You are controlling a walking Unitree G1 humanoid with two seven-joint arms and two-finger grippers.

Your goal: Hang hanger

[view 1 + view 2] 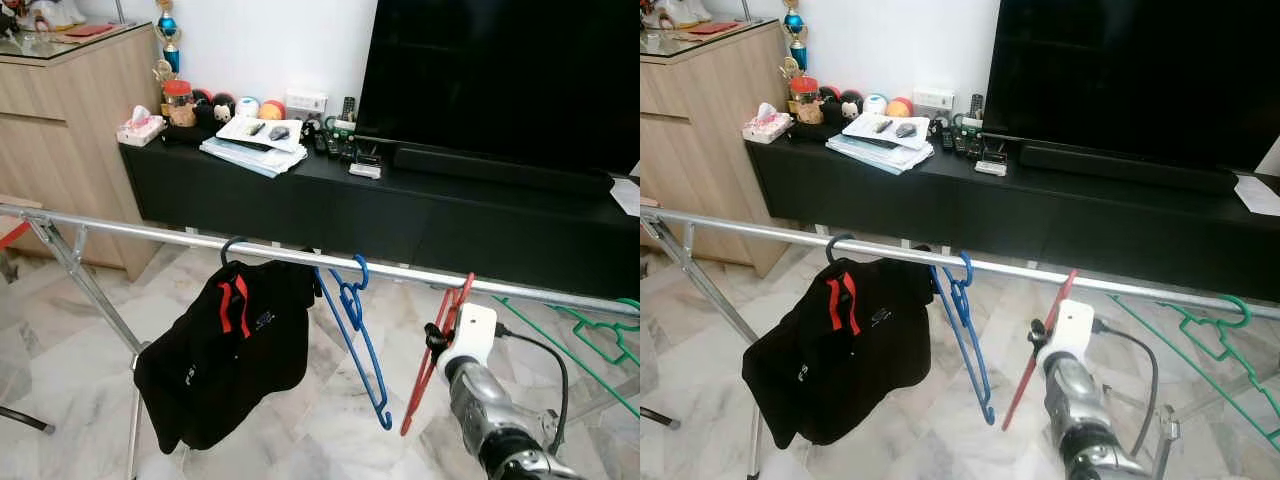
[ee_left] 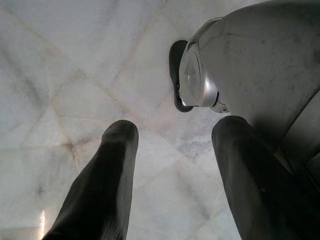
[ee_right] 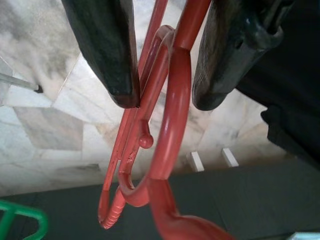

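In the lower right of the left eye view, the right gripper (image 1: 437,335) reaches up toward the silver rail (image 1: 150,235) that crosses the frame from middle left to lower right. Its 2 black fingers (image 3: 107,50) are pressed onto the red hanger (image 1: 440,345), pinching the plastic near the neck, as the right wrist view shows at the top of its frame. The hanger's hook (image 1: 466,284) sits right at the rail, at or just over it; I cannot tell whether it bears on the bar yet. The body of the hanger slants down toward the lower middle of the frame.

Left of it on the same rail hang a blue hanger (image 1: 355,340) and, at lower centre-left, a black garment (image 1: 225,350) on its own hanger. A green hanger (image 1: 590,335) hangs at the right edge.

The left gripper (image 2: 170,190) points at the marble floor (image 2: 60,75), its fingers spread and holding nothing.

The step in hand looks like the final seating of the hook on the rail. The next move calls for lowering the hook until the bar carries it, then parting the fingers and drawing back without dragging the hanger off.
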